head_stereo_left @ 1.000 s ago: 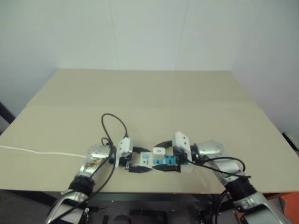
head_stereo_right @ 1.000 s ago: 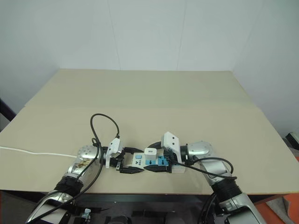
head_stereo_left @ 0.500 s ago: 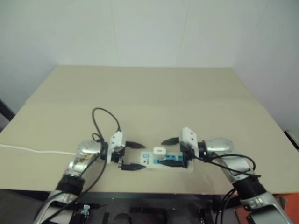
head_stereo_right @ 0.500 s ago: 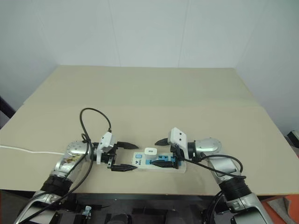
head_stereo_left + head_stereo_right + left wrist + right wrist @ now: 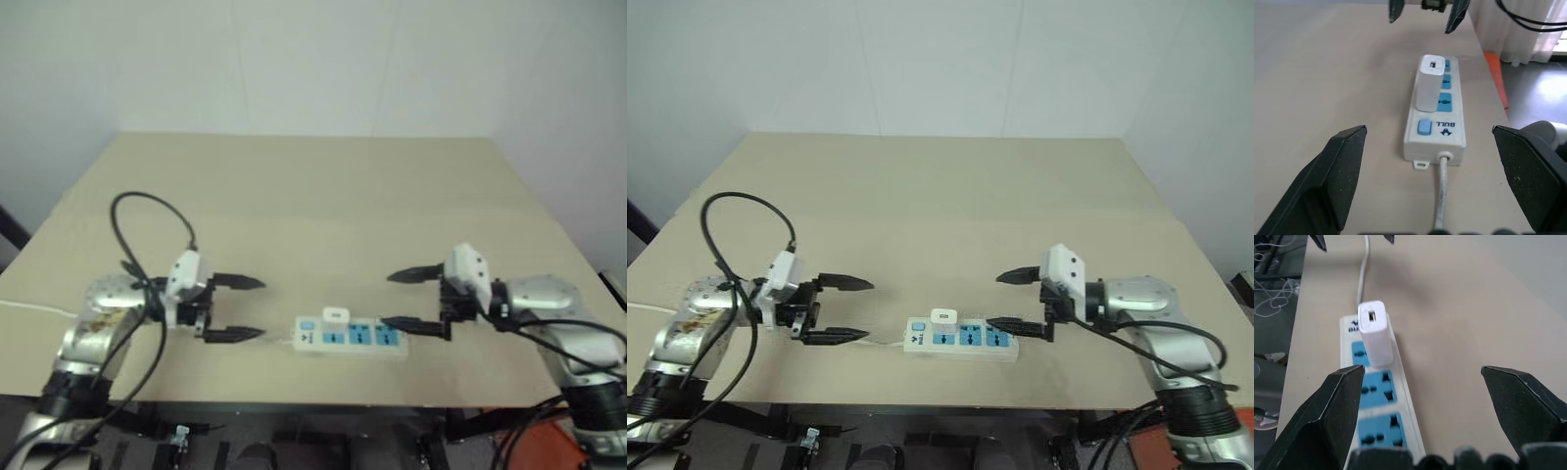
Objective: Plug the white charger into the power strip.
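White charger upright on power strip, seated in the blue socket nearest the switch end; looks fully home, though pin seating hidden from here. Left gripper well off the strip's cord end, fingers spread wide, holding nothing. Right gripper just beside the opposite end, likewise wide open and empty. Both aimed inward at the strip, probably clear of it because plugging looks done. Strip flat near front edge of tan table, thin white cord trailing from switch end. Plain white walls behind table.
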You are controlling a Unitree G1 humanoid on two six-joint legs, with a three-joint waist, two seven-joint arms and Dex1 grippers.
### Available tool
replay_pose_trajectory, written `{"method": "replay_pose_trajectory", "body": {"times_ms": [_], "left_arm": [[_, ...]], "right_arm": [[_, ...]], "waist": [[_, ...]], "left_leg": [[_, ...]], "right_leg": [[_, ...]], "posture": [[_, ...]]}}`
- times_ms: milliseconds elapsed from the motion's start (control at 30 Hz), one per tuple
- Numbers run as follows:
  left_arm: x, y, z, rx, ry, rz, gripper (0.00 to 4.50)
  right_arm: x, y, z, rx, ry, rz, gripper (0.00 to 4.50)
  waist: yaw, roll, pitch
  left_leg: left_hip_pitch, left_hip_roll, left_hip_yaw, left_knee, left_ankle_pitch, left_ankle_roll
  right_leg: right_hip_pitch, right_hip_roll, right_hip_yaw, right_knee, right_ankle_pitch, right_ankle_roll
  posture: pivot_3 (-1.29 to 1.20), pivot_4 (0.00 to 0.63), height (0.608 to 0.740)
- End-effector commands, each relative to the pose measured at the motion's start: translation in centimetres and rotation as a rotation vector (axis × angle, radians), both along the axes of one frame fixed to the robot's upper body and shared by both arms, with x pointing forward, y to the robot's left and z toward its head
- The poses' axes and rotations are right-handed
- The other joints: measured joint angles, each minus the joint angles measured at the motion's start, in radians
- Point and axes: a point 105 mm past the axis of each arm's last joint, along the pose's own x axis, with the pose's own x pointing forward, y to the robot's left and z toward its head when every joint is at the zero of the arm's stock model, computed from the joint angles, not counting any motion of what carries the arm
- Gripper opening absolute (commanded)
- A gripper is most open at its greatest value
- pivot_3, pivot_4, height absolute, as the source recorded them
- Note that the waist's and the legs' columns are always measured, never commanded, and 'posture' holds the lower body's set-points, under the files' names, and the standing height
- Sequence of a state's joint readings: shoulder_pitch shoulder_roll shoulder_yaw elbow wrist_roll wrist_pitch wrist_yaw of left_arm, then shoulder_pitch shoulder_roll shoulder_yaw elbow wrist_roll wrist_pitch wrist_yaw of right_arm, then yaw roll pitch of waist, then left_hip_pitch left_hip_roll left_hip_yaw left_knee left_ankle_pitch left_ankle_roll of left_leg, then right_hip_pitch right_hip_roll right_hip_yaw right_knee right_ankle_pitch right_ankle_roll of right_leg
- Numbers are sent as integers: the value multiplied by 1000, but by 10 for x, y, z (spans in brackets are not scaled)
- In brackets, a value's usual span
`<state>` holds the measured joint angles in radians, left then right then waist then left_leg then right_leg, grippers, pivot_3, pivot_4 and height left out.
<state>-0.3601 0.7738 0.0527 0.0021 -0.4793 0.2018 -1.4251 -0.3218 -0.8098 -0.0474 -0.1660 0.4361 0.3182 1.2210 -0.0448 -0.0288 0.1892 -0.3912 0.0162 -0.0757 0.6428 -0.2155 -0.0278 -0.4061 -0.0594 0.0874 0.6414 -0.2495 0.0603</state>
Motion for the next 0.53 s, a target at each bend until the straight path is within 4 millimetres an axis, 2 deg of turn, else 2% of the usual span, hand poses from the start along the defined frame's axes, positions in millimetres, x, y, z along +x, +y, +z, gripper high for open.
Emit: {"method": "replay_pose_trajectory", "body": {"times_ms": [33,167,367,533], "left_arm": [[-8,12,17,-3,-47,34,4477],[-12,20,18,-2,-40,91,4477],[-18,20,14,-1,-12,136,4477],[-16,19,14,1,-10,143,4477]], "right_arm": [[-3,-14,16,7,-59,-28,4500],[-1,-23,17,24,-53,-66,4500],[0,-19,11,36,-48,-77,4500],[-1,-21,10,33,-47,-95,4500]], "waist": [[-3,0,0],[-2,0,1],[1,0,1],[1,1,2]], "left_leg": [[0,0,0,0,0,0],[0,1,1,0,0,0],[0,0,1,0,0,0],[0,0,1,0,0,0]], "right_leg": [[0,0,0,0,0,0],[0,0,0,0,0,0],[0,0,0,0,0,0],[0,0,0,0,0,0]], "posture": [[0,150,740],[0,150,740],[0,150,740],[0,150,740]]}}
